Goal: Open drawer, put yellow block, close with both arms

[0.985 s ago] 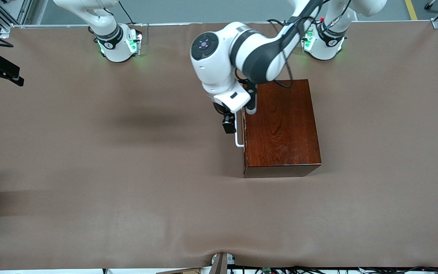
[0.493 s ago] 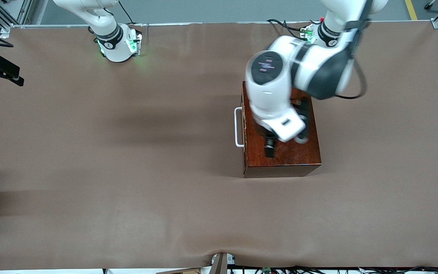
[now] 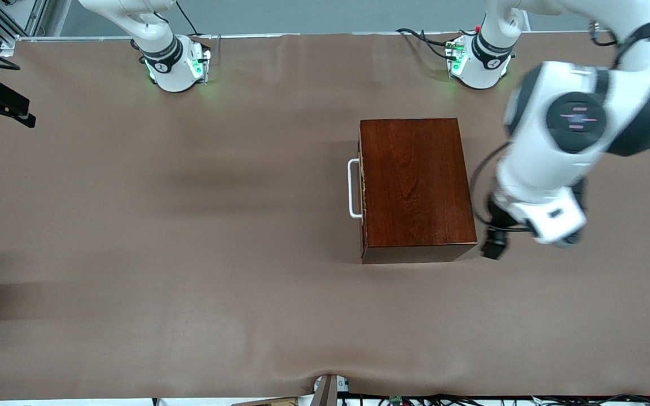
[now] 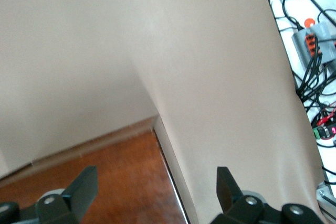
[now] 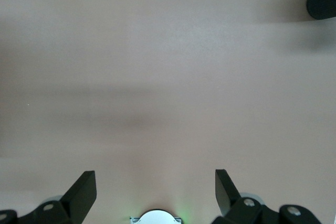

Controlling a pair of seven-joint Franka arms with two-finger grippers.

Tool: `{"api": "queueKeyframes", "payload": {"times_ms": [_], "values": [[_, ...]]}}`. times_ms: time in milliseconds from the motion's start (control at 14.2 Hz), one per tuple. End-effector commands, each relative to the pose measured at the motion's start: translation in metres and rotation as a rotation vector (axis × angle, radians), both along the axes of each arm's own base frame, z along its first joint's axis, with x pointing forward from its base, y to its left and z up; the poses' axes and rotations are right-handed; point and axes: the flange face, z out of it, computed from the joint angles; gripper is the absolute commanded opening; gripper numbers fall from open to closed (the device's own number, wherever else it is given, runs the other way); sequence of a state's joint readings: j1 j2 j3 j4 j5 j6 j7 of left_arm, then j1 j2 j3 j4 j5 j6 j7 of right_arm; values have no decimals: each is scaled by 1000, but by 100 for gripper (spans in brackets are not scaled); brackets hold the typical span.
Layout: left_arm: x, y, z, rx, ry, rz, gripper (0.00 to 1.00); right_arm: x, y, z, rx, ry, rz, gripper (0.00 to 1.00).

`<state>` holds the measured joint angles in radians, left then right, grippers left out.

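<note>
Wood box (image 3: 417,189), glossy reddish-brown, sits on the brown desk (image 3: 189,254) with its drawer (image 3: 363,192) pushed in flush; the white bar handle (image 3: 352,188) faces the right arm's end of the desk. The left end effector (image 3: 494,246) hangs over the desk just beside the box's corner toward the left arm's end, clear of the handle, which lies at the box's other end from it. In the left wrist view its fingers (image 4: 84,186) are spread wide and empty, with the box's edge (image 4: 126,182) below them. The right end effector (image 5: 152,190) waits over bare desk, well apart from the box, fingers wide and empty. No yellow block shows in any view.
</note>
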<state>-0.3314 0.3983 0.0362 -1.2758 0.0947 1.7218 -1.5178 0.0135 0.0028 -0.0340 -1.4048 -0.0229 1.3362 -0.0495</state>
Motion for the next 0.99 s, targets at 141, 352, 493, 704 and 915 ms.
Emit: {"api": "queueKeyframes", "payload": {"times_ms": [141, 352, 493, 704, 915], "values": [[-41, 66, 32, -43, 42, -136, 100, -6, -2, 6, 1, -2, 1, 100], [-51, 93, 43, -32, 87, -306, 100, -5, -2, 5, 1, -1, 1, 100], [-60, 110, 57, -28, 104, -418, 100, -6, -2, 5, 1, 1, 1, 100], [-73, 140, 79, -37, 108, -530, 100, -6, -2, 5, 1, 4, 1, 100], [-88, 165, 101, -76, 102, -692, 100, -6, -4, 5, 1, 4, -2, 100]]}}
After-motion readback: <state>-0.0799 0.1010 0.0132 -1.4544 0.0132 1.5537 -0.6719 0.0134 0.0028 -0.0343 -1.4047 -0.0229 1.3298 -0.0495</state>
